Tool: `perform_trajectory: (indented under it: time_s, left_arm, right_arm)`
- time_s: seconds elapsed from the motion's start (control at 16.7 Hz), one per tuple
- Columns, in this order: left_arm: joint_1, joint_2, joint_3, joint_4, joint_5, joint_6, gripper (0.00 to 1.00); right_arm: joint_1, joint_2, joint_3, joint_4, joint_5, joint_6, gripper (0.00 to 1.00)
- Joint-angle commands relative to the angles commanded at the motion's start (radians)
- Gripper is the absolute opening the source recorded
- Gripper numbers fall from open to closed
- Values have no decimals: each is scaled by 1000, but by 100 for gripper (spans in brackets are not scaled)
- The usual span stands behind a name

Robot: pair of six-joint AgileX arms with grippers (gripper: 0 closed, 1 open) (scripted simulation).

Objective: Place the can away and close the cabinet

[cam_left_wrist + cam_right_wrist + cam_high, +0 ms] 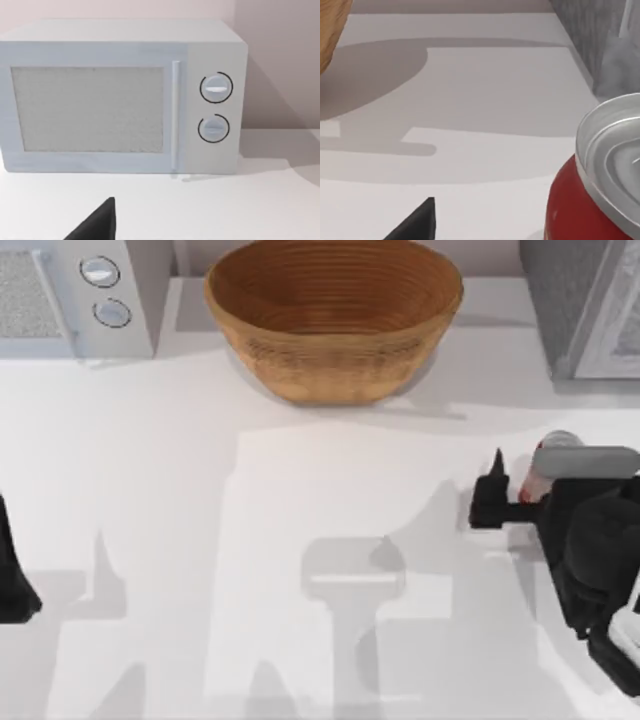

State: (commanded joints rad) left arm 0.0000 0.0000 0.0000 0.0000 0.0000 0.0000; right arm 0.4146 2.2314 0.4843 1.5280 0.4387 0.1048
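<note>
- can (546, 468): stands upright on the table (300, 540), far right side, in front of the grey cabinet (580, 310) at the far-right corner. Red wall, silver lid; right wrist view shows it close up (600, 200).
- right gripper (510, 485): at the can, with one finger on its left side and the can between the open jaws. One dark fingertip (497, 465) shows pointing away from the arm. Can't tell whether the jaws touch the can; the arm body covers that spot from above.
- left gripper (15, 585): parked at the left edge, near side, facing the microwave (120, 95). Only one finger tip is visible, so jaw state unknown there.
- Handling, my read: small rigid metal cylinder, likely light. The wall is smooth and curved, so it is slippery under flat pads and will roll if tipped. Thin wall may dent if over-squeezed.
- Grip point: take it mid-height on the red wall, fingers on opposite sides across the full width, axis vertical. Avoid the silver rim, which has a sloped lip and poor pad contact.
- Moderate clamp force, and keep it upright in transit.
- woven bowl (333, 315): at the far centre, well apart from the can, not in the way.
- cabinet door: a pale panel (612, 325) is at the right edge; whether it stands open I can't judge from here.
</note>
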Motion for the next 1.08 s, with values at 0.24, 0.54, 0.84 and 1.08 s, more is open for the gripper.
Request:
perform_trajectory:
  time_s: [0.24,0.54,0.84,1.08]
  left_arm:
    - [0,0,0,0,0,0,100]
    - [0,0,0,0,0,0,100]
    - [0,0,0,0,0,0,100]
    - [0,0,0,0,0,0,100]
  right_arm:
    - [-2,2,4,-2,-2,0,100]
    - [-2,2,4,-2,-2,0,62]
    - [-2,2,4,-2,-2,0,25]
    - [-2,2,4,-2,-2,0,0]
